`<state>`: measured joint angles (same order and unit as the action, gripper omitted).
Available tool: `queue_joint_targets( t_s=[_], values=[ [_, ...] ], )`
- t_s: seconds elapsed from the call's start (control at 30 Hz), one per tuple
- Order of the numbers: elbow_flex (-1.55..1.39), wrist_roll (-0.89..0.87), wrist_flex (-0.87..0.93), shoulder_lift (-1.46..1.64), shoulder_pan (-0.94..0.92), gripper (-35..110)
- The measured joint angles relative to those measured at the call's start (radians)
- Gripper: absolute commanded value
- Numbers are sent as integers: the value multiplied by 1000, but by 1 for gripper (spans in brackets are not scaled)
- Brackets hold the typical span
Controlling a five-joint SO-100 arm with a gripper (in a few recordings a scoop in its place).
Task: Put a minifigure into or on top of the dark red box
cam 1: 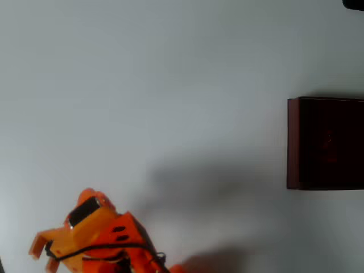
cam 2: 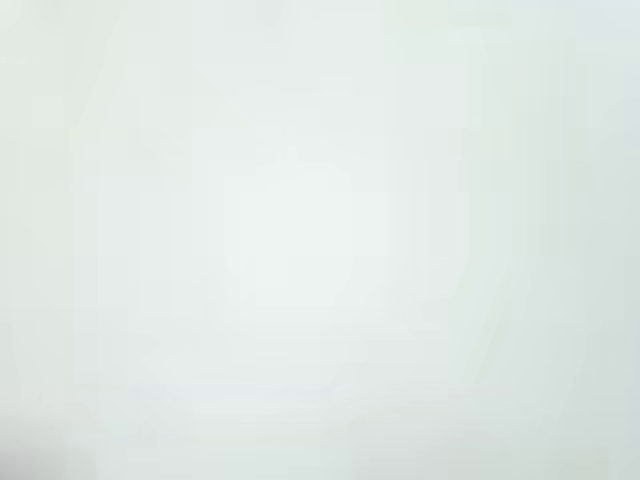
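White bench (cam 1: 170, 85) runs bare across the overhead view, and our wrist view gives us nothing but that same pale surface, blurred. Nearest us, at the bottom left of the overhead view, sits our orange arm with its black cable; the end effector (cam 1: 41, 250) points toward the left edge, low over the bench, and we cannot tell whether it is clenched or released, since its tips are too small and partly cut off. Farther off, at the right edge, the dark red box (cam 1: 293, 142) lies open-topped, well apart from the arm. Within its dark interior we make out a faint red smudge, possibly the minifigure (cam 1: 328, 142), though too dim to be sure. If so, we judge the task done and the arm still moving, clear of the box.
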<state>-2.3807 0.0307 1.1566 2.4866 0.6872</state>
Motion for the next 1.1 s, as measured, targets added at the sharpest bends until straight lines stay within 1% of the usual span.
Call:
queue_joint_targets(
  t_s=[0.17, 0.27, 0.47, 0.6, 0.7, 0.83, 1.1],
  values=[
    [-187, 78, -77, 150, 101, 0],
    [-302, 87, -98, 278, 121, 0],
    [-446, 86, -38, 580, 117, 0],
    [-574, 69, 15, 838, 81, 2],
    [-586, 63, 20, 839, 86, 2],
    [-658, 21, 87, 899, 48, 1],
    [-660, -18, 146, 908, 21, 1]
  ],
)
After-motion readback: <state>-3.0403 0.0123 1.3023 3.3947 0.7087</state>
